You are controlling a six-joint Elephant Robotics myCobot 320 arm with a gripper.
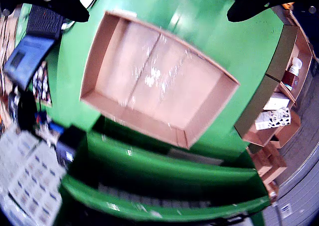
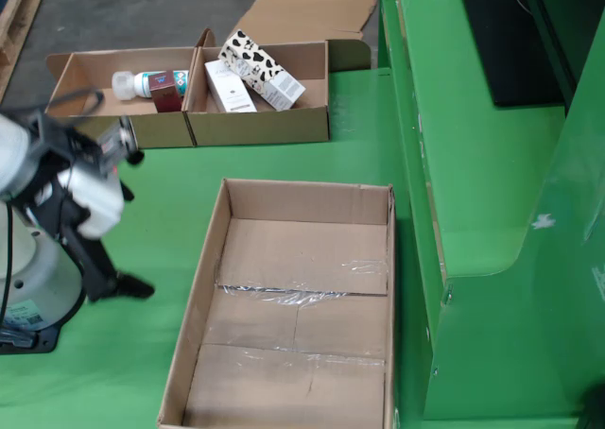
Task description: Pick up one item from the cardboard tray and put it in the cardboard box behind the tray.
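The cardboard tray [image 2: 255, 127] stands at the back of the green table with two compartments. The left one holds a white bottle [image 2: 142, 82] and a dark red box [image 2: 165, 95]. The right one holds a white box [image 2: 227, 87] and a black-spotted white box [image 2: 265, 70]. A large cardboard box [image 2: 293, 306] lies empty in front of the tray. My gripper [image 2: 132, 221] is open and empty, to the left of the large box. In the wrist view my gripper [image 1: 158, 14] hovers above the empty box [image 1: 154, 76]; the tray [image 1: 259, 104] is at the right edge.
The arm's base [image 2: 28, 297] stands at the left. A green shelf unit [image 2: 473, 164] runs along the right with a black item [image 2: 510, 32] on it. Flat cardboard [image 2: 312, 4] lies behind the tray. Blue and printed items [image 1: 27, 56] sit left in the wrist view.
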